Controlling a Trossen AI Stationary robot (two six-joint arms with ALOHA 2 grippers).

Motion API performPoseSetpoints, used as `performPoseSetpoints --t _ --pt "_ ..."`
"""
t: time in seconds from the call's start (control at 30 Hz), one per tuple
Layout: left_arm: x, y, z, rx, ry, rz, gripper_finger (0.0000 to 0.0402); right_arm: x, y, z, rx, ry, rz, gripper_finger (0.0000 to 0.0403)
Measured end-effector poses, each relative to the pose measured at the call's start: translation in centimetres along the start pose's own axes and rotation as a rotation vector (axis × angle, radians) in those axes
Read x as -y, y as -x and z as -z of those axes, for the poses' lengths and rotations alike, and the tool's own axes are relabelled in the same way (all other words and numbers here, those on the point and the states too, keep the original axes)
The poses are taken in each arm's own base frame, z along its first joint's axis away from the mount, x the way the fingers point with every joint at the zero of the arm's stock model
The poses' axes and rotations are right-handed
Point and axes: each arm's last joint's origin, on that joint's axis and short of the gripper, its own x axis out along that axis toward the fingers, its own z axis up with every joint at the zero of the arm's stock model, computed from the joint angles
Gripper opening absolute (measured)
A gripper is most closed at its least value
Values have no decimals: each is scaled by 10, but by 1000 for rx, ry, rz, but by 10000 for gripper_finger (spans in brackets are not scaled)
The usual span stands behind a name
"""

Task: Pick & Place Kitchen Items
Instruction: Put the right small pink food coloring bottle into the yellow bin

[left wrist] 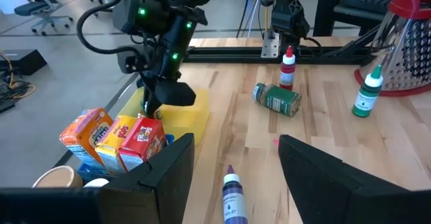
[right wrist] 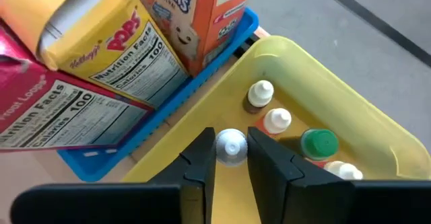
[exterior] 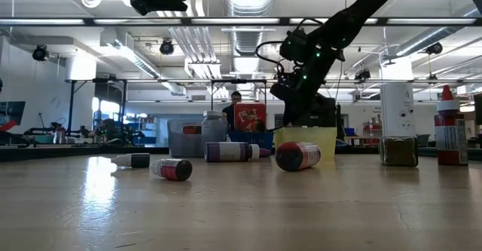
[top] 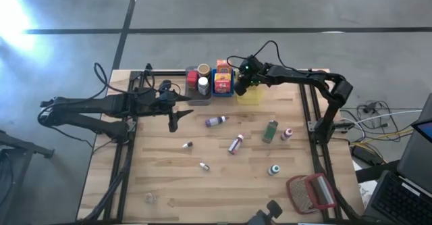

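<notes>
Above the yellow bin (right wrist: 377, 133), right gripper (right wrist: 232, 158) pinches a white-capped bottle (right wrist: 231, 145).
Just beyond its fingertips lie more small bottles (right wrist: 276, 120); left gripper (left wrist: 236, 158) hovers half-open, empty.

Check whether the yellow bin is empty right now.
No, the yellow bin already holds several small bottles, among them a green-capped one and white-capped ones.

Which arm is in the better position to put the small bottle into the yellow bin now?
The right arm. Its right gripper is shut on a white-capped bottle directly above the yellow bin. The left gripper hangs open and empty, away from the bins.
</notes>
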Motion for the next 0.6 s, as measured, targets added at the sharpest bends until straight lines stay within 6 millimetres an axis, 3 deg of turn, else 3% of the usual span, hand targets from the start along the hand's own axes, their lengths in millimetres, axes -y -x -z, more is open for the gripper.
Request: performPoseSetpoints --t 0.33,0.6 --pt "0 0 0 0 0 0 223 2 -6 7 -8 -53 52 84" --pt "0 0 0 0 0 0 223 2 -13 16 35 -90 41 65"
